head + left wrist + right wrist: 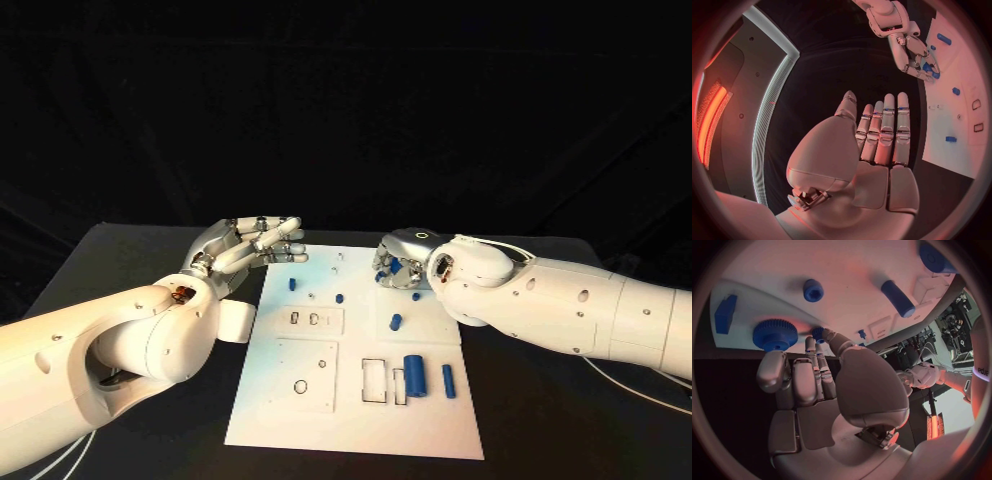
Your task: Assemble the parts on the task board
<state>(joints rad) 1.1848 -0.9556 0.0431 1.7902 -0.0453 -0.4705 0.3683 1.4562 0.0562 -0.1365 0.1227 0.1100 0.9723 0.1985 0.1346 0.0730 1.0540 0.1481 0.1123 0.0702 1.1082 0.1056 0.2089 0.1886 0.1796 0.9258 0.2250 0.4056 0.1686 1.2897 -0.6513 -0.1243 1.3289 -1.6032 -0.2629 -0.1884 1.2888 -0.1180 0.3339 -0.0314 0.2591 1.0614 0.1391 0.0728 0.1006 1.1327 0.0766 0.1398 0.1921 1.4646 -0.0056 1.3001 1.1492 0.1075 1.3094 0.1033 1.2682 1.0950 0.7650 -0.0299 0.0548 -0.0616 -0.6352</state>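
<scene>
The white task board (361, 410) lies in the middle of the black table. My right hand (405, 258) is down on its far edge. There the thumb and a finger (810, 346) pinch a small blue part (819, 332) next to a blue gear (775, 334). A blue block (724, 314) lies beyond the gear. My left hand (263, 243) hovers at the board's far left corner with its fingers (887, 127) straight and nothing in it. Loose blue parts lie on the board: a peg (291, 284), a short cylinder (397, 321) and a large cylinder (415, 374).
The board carries raised white plates with cut-out slots (306, 376) on its near left. A slim blue part (449, 381) lies beside the large cylinder. Bare black table (562, 430) runs along both sides of the board.
</scene>
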